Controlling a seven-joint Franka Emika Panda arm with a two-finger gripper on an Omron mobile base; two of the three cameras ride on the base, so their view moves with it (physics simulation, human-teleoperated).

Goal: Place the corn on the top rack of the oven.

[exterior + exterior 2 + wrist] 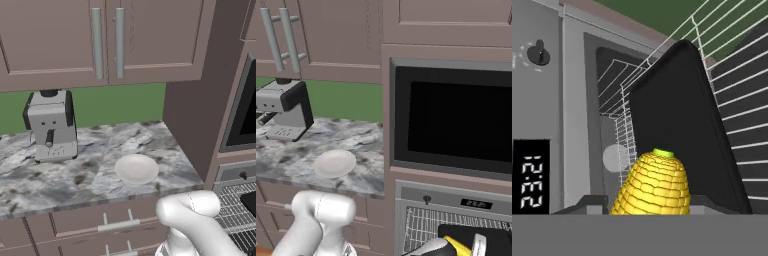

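one corn cob (654,187) is seen, one white plate (136,168) on the marbled counter (75,175), one grey coffee machine (50,125) at the back of that counter, and one oven (451,210) with a single dark knob (538,52) and a single clock display (530,175) on its grey control strip. one flat black tray (682,125) is seen lying on the top rack (737,75). two long silver cabinet handles (108,42) are counted above the counter.

in the hand view the lower part of the corn is hidden behind the grey body of the gripper, and the fingertips themselves are hard to make out beside it. in the right base view the gripper (458,246) is cut off at the bottom edge, and just a yellow strip of the corn shows there. the racks below the top one are largely hidden behind the tray.

the corn is held between the clenched fingers, its greenish end pointing away from the hand. it is held just in front of the black tray, at the open mouth of the oven, beside the wire bars of the rack.
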